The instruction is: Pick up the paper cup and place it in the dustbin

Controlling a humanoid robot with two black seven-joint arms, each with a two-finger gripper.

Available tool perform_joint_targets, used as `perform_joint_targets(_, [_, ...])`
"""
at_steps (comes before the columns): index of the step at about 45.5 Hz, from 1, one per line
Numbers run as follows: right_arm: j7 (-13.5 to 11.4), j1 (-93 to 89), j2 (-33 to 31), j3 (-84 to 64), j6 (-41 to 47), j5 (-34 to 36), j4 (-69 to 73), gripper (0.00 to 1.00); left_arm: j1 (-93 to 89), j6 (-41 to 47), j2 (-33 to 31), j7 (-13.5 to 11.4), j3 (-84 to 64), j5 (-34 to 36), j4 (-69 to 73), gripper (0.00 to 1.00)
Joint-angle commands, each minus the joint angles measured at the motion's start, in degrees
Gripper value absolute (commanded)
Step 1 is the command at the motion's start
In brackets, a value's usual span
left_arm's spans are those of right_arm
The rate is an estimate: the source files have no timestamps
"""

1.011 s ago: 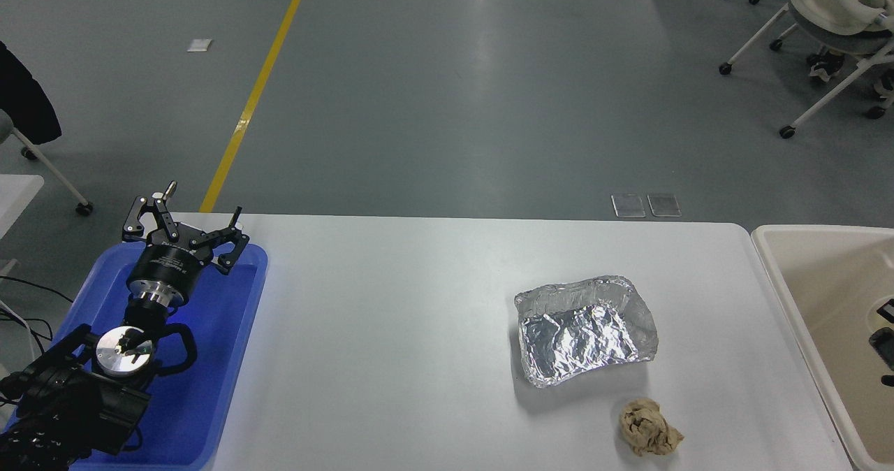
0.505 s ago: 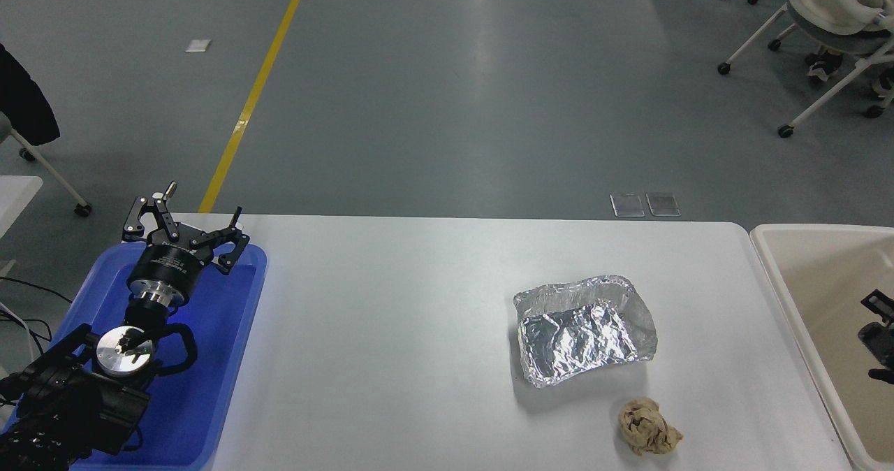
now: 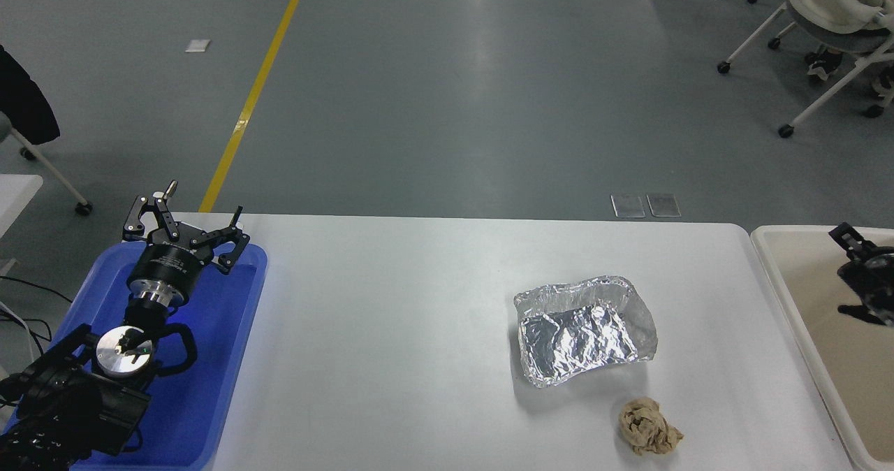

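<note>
The paper cup is hidden or out of view. The dustbin (image 3: 800, 331), a cream tub with a beige inside, stands at the table's right end and is cut off by the picture's edge. My right gripper (image 3: 846, 272) comes in from the right edge and hangs over the dustbin's far part. Its two fingers stand apart with nothing seen between them. My left gripper (image 3: 187, 214) is parked at the lower left over a blue tray (image 3: 230, 331), open and empty.
A crumpled silver foil tray (image 3: 583, 328) lies right of the table's middle. A brownish paper wad (image 3: 646, 425) lies in front of it near the front edge. Wheeled chairs (image 3: 824, 31) stand on the floor at the far right.
My right gripper has moved up the picture, from the dustbin's middle toward its far end, and shows more. The left arm, foil tray and wad have not moved.
</note>
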Motion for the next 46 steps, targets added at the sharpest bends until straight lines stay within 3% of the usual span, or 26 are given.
perform_joint_targets(1, [5.5, 3.25, -0.43, 18.87, 0.04, -0.75, 8.51, 1.0, 0.0, 0.0, 0.0, 0.0, 0.0, 0.0, 0.0, 1.0])
perform_joint_targets(12, [17.36, 1.76, -0.87, 27.74, 0.04, -0.84, 12.12, 1.0, 0.0, 0.0, 0.0, 0.0, 0.0, 0.0, 0.0, 1.0])
perform_joint_targets(20, [30.1, -3.43, 1.06, 39.87, 0.22, -0.84, 14.49, 1.0, 0.0, 0.0, 0.0, 0.0, 0.0, 0.0, 0.0, 1.0])
perform_joint_targets(23, [33.36, -5.45, 1.59, 43.48, 1.09, -0.84, 16.25, 1.0, 0.0, 0.0, 0.0, 0.0, 0.0, 0.0, 0.0, 1.0])
perform_joint_targets(38, [34.42, -8.71, 1.51, 46.74, 2.68, -1.19, 17.57, 1.0, 0.0, 0.0, 0.0, 0.0, 0.0, 0.0, 0.0, 1.0])
perform_joint_targets(46, [33.99, -7.83, 0.45, 46.3, 2.94, -6.89, 17.14, 1.0, 0.0, 0.0, 0.0, 0.0, 0.0, 0.0, 0.0, 1.0])
